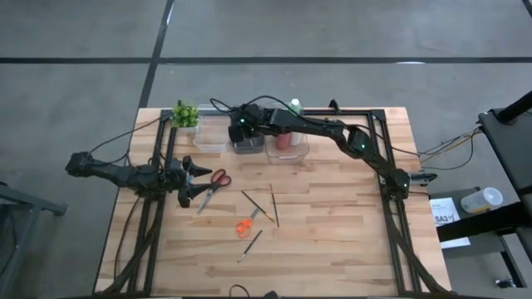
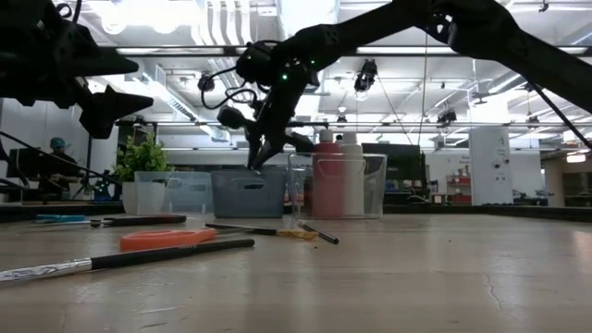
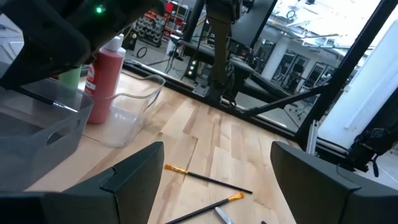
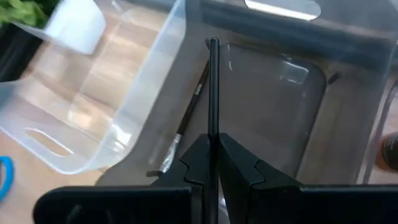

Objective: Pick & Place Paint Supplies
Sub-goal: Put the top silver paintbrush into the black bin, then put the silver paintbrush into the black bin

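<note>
My right gripper (image 1: 241, 126) hangs over the dark bin (image 1: 247, 144) at the table's far edge, shut on a thin dark brush (image 4: 213, 87). A second brush (image 4: 186, 118) lies on that bin's floor. My left gripper (image 1: 195, 178) waits open at the left, beside the red-handled scissors (image 1: 216, 183). Brushes (image 1: 272, 204) and an orange tool (image 1: 243, 227) lie on the table's middle. A red bottle (image 1: 285, 139) stands in the clear bin (image 1: 293, 152) to the right of the dark one. My right gripper pinches the brush's dark handle (image 4: 213, 134) between its two fingertips (image 4: 198, 155). The fingers slant down from above toward the far edge. The brush lies crosswise to them, its free end (image 4: 213, 43) inside the dark bin; whether that end touches the bin I cannot tell.
A clear bin (image 1: 210, 138) stands left of the dark bin, with a green potted plant (image 1: 185, 115) to its left. Another brush (image 1: 249, 245) lies toward the near edge. The table's right side is bare wood.
</note>
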Controlling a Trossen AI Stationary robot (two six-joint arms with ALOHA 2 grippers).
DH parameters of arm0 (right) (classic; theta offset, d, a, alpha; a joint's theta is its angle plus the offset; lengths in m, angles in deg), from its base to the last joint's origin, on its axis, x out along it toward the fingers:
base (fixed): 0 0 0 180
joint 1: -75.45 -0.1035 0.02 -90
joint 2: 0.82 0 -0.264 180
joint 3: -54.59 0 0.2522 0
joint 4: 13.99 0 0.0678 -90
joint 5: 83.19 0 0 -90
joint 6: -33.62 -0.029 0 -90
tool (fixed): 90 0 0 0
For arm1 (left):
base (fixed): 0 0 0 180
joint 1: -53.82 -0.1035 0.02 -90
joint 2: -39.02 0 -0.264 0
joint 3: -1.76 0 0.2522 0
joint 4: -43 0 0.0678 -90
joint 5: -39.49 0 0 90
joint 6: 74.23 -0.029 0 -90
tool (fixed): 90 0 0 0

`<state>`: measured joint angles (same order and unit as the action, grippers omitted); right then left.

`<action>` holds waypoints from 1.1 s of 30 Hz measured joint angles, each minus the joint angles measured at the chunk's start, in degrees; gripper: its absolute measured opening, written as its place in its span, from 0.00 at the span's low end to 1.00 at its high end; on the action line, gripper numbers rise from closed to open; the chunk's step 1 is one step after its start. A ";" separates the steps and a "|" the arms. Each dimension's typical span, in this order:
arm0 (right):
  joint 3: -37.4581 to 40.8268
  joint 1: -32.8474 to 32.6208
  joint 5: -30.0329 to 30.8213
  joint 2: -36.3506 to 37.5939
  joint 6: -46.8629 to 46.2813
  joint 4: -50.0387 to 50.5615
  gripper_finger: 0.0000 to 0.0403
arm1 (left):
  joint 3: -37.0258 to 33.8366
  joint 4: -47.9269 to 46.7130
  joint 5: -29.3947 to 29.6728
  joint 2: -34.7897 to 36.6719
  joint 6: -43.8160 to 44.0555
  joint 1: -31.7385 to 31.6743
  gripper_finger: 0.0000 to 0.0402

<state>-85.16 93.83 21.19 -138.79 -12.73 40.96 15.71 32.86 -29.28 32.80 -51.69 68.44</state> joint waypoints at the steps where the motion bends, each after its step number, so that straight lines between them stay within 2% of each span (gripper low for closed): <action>1: 0.07 0.01 -0.08 -0.02 -0.06 0.08 0.06 | 0.00 0.00 0.00 0.02 0.00 0.01 0.75; 6: 0.13 0.06 -0.08 0.00 -0.18 0.02 0.08 | 0.00 0.00 0.02 0.00 0.00 0.00 0.75; 12: 0.13 0.01 -0.07 0.00 0.60 0.03 0.22 | 0.00 0.00 0.02 0.00 0.00 0.00 0.75; 15: 0.13 0.01 -0.07 0.00 1.79 0.07 0.26 | 0.00 0.00 0.02 0.00 0.00 0.00 0.75; 24: -0.37 -0.18 0.06 0.55 3.65 -3.41 0.27 | 0.00 0.00 0.02 0.00 0.00 0.00 0.75; 33: -6.05 -2.05 0.76 2.09 10.10 -4.34 0.27 | 0.00 0.00 0.00 0.00 0.00 0.02 0.75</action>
<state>-91.22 91.78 21.95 -136.70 -2.62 36.62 15.71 32.86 -29.28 32.80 -51.69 68.46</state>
